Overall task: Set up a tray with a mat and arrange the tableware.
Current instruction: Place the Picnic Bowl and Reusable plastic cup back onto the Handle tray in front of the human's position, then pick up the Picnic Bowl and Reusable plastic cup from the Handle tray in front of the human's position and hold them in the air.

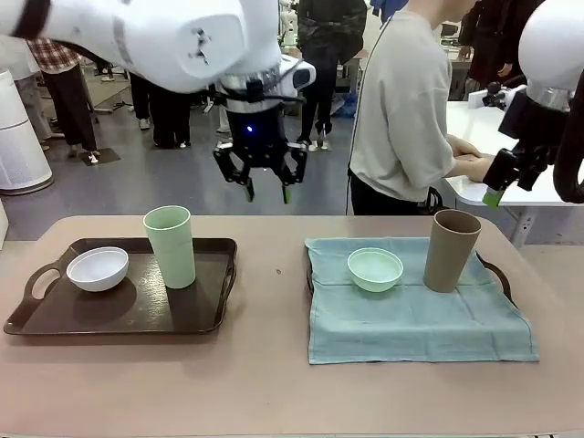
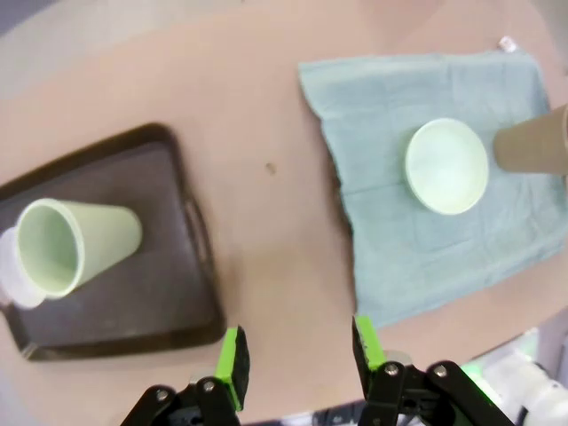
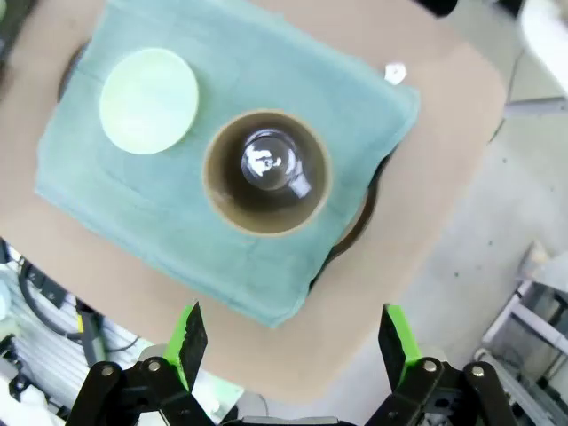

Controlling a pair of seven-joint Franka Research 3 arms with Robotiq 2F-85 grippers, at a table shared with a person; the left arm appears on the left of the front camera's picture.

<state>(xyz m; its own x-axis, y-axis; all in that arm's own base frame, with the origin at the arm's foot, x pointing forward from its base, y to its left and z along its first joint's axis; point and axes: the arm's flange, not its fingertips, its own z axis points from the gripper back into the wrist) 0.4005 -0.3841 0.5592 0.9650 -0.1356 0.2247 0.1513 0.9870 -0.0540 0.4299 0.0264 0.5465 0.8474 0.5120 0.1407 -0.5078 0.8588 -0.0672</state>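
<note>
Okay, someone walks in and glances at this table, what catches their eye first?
Two settings sit side by side. A dark tray on the left carries a white bowl and a pale green cup, and a teal cloth on the right holds a mint green bowl and a brown cup. Above the gap between them hangs the left gripper, jaws open and empty.

A person in a grey sweatshirt [image 1: 401,100] stands beyond the light brown tabletop [image 1: 274,365], beside a white side table [image 1: 538,193], a white cylindrical appliance [image 1: 18,137] far left.
</note>
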